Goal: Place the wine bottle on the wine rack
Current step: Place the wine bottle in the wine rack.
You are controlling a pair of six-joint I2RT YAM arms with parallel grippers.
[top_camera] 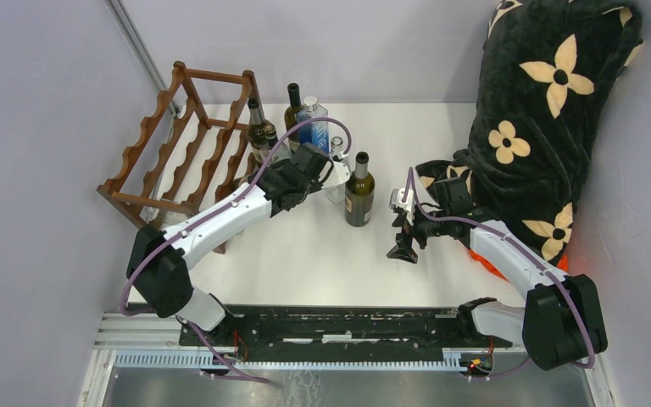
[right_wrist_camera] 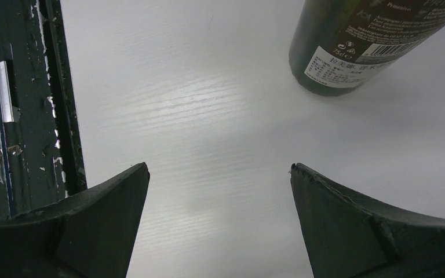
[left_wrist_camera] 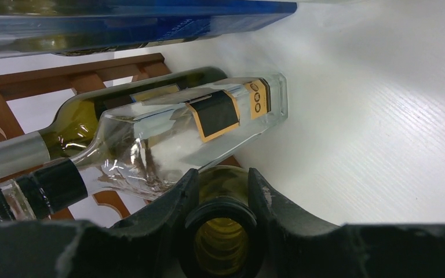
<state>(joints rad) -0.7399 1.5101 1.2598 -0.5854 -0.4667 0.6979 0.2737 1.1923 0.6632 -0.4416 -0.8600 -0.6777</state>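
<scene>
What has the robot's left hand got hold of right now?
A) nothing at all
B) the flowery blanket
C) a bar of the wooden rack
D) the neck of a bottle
D: the left wrist view shows the left hand closed snugly on either side of the open neck of a greenish wine bottle.
</scene>
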